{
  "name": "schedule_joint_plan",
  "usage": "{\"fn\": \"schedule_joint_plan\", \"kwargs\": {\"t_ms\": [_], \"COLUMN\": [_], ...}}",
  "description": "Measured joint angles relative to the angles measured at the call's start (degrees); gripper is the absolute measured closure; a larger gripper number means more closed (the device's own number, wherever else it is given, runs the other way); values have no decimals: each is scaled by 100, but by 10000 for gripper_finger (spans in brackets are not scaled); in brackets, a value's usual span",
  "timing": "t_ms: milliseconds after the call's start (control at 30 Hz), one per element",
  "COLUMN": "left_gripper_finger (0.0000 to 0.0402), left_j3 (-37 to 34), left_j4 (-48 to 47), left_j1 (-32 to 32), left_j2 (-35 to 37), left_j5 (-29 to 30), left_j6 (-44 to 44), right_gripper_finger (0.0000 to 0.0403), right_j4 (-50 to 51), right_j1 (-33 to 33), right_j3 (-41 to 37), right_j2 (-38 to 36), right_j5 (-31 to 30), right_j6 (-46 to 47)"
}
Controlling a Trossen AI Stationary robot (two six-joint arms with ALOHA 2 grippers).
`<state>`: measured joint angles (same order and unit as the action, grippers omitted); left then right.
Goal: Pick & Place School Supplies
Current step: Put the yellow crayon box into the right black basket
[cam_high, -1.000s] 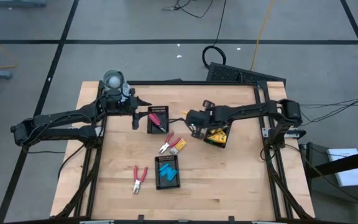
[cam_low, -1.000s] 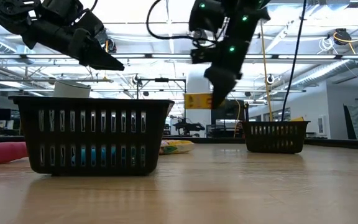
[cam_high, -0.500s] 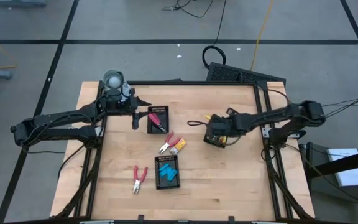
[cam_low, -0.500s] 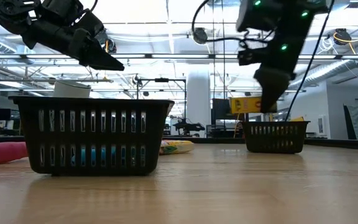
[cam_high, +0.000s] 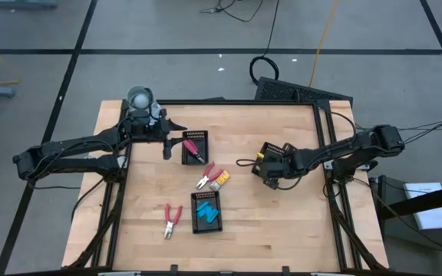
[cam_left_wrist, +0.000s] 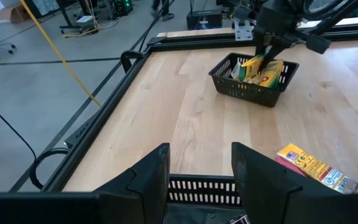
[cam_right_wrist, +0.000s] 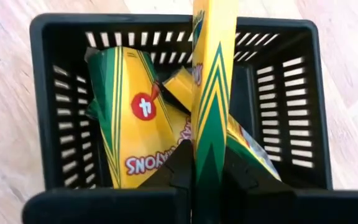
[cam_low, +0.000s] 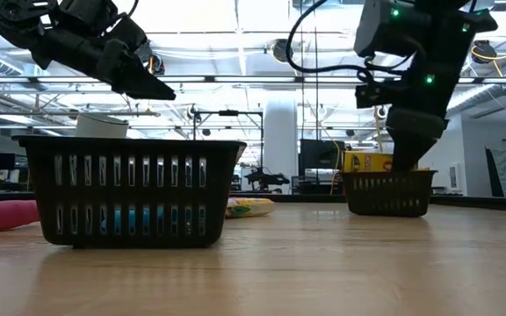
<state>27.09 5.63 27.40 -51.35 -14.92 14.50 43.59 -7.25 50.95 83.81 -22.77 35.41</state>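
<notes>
The right pincer (cam_right_wrist: pixel 207 168), clamped on a yellow crayon box (cam_right_wrist: pixel 213 81), holds it upright over the black tray (cam_high: pixel 271 175) near the desk's (cam_high: pixel 282 230) right edge, where 2 more boxes (cam_right_wrist: pixel 132 124) lie. The left pincer (cam_left_wrist: pixel 201 171) hangs apart by the far-left corner, above another tray (cam_high: pixel 194 147). Red pliers (cam_high: pixel 173 218) lie on bare wood; an open workshop stretches behind.
</notes>
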Motion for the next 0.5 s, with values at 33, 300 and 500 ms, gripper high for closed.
{"fn": "schedule_joint_plan", "kwargs": {"t_ms": [33, 300, 500], "left_gripper_finger": [225, 225, 225], "left_j3": [0, 0, 0], "left_j4": [-3, -2, -2], "left_j1": [0, 0, -2], "left_j2": [-1, -2, -2], "left_j5": [0, 0, -27], "left_j6": [0, 2, 22], "right_gripper_finger": [380, 293, 190], "right_j4": [-35, -188, -249], "right_j1": [0, 48, 50], "right_j3": [-9, -26, -21], "right_j2": [0, 14, 13], "right_j5": [5, 61, -196], "right_j6": [1, -34, -51]}}
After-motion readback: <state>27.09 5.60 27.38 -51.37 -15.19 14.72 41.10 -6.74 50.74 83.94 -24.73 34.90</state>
